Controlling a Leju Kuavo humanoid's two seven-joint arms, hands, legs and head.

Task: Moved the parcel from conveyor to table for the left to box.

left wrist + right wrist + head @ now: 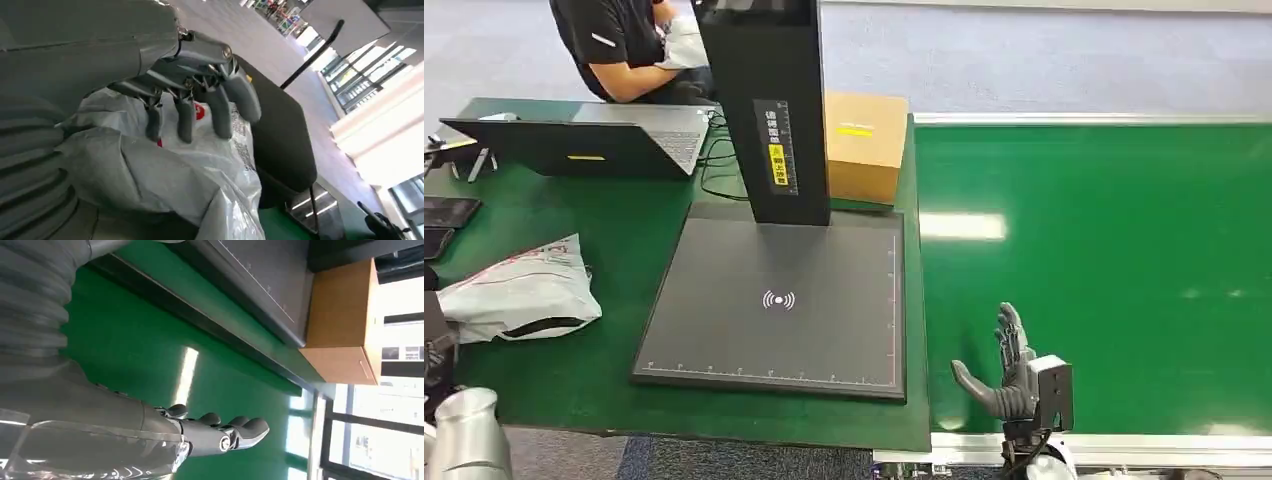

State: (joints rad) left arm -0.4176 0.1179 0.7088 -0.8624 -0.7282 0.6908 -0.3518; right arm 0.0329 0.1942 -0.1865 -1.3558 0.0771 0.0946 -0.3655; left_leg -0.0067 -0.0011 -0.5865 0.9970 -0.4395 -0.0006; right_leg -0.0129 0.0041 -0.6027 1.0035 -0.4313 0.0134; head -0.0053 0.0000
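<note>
The parcel (pixel 524 290), a white-grey plastic mailer bag with red print, lies on the green table (pixel 554 380) at the left, beside the scanner plate. My left hand (pixel 436 355) is at the picture's left edge, right against the bag. In the left wrist view its fingers (pixel 200 100) arch apart over the crumpled parcel (pixel 200 165), without closing on it. My right hand (pixel 1004 370) stands upright with fingers spread and empty over the near edge of the green conveyor (pixel 1104 270). The right wrist view shows that hand (pixel 215 432) bare above the belt.
A dark scanner plate (pixel 784 310) with a black column (pixel 764 110) fills the table's middle. A brown cardboard box (pixel 864 145) stands behind it at the conveyor side. A laptop (pixel 574 145) and cables lie at the back left, where a person (pixel 624 45) sits.
</note>
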